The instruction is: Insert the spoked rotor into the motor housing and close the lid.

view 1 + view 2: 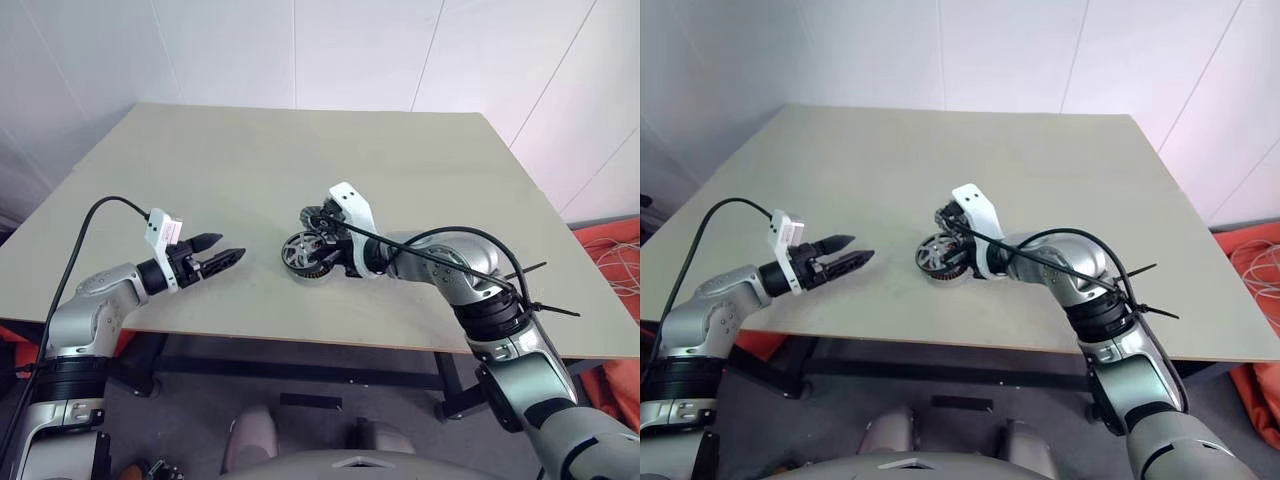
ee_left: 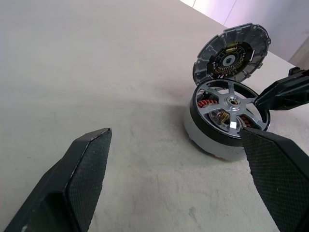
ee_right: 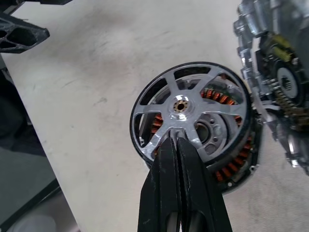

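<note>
The motor housing is a short drum near the table's front middle, with copper windings showing inside. The spoked rotor lies on top of it, slightly askew and off-centre. Behind it the lid stands upright beside the housing, its inner face toward the rotor. My right gripper is shut, its tips resting on a rotor spoke. My left gripper hovers open to the left of the housing, pointing at it, with nothing between its fingers.
The pale table stretches far behind the housing, and its front edge runs just below both grippers. A black cable is strapped along my right forearm. Orange material lies on the floor at the right.
</note>
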`<state>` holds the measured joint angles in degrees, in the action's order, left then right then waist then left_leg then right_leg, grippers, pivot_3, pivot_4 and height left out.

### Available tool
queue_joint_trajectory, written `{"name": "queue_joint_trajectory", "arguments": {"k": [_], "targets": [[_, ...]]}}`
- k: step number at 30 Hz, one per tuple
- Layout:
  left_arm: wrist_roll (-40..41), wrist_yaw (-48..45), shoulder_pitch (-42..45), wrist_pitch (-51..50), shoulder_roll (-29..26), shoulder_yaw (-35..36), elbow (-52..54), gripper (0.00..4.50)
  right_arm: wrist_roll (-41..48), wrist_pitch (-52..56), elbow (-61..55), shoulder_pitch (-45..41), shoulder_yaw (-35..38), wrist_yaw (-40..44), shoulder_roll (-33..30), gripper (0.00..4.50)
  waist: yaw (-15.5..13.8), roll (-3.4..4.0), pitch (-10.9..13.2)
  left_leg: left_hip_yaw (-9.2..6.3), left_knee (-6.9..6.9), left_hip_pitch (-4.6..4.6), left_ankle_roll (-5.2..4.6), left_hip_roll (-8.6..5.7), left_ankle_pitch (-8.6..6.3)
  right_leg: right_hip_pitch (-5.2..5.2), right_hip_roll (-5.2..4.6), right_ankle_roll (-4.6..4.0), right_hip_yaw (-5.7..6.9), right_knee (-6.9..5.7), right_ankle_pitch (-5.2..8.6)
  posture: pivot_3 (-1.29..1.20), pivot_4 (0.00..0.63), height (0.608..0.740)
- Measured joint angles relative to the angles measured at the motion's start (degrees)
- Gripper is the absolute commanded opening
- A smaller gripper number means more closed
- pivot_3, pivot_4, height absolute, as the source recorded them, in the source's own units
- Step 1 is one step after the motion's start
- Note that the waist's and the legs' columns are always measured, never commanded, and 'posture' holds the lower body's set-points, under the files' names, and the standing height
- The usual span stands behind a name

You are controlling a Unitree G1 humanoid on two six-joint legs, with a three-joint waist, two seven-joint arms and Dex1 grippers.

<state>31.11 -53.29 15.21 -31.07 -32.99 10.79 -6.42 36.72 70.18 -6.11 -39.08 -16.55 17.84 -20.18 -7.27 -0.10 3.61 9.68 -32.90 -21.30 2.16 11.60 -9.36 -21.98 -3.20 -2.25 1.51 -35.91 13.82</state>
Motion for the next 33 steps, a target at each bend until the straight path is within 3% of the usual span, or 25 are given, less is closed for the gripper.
{"name": "queue_joint_trajectory", "arguments": {"k": [15,26,33], "targets": [[0.0,0.0,0.0,0.01,0.0,0.0,-0.02,4.5,-5.68,0.88,0.0,0.43,0.0,4.58,-2.49,0.02,0.02,0.0,0.0,0.0,-0.05,0.04,0.0,0.01,0.0,0.03,0.0,-0.02,-0.01,-0.06,-0.01,0.0,0.0,0.74],[0.0,0.01,0.0,0.01,0.0,0.0,-0.01,4.5,-5.57,1.77,-0.3,-1.73,3.87,6.08,0.38,0.02,-0.01,0.0,0.0,0.0,-0.09,0.07,0.0,0.01,0.0,0.04,0.0,-0.03,-0.02,-0.12,-0.01,0.0,0.0,0.74],[0.0,0.01,0.0,0.01,0.0,0.0,-0.01,4.5,-6.01,-5.57,-1.63,-0.72,4.95,9.29,2.06,0.02,0.0,0.0,0.0,0.0,-0.1,0.08,0.0,0.01,0.0,0.03,0.0,-0.04,-0.02,-0.16,-0.01,0.0,0.0,0.74]]}}
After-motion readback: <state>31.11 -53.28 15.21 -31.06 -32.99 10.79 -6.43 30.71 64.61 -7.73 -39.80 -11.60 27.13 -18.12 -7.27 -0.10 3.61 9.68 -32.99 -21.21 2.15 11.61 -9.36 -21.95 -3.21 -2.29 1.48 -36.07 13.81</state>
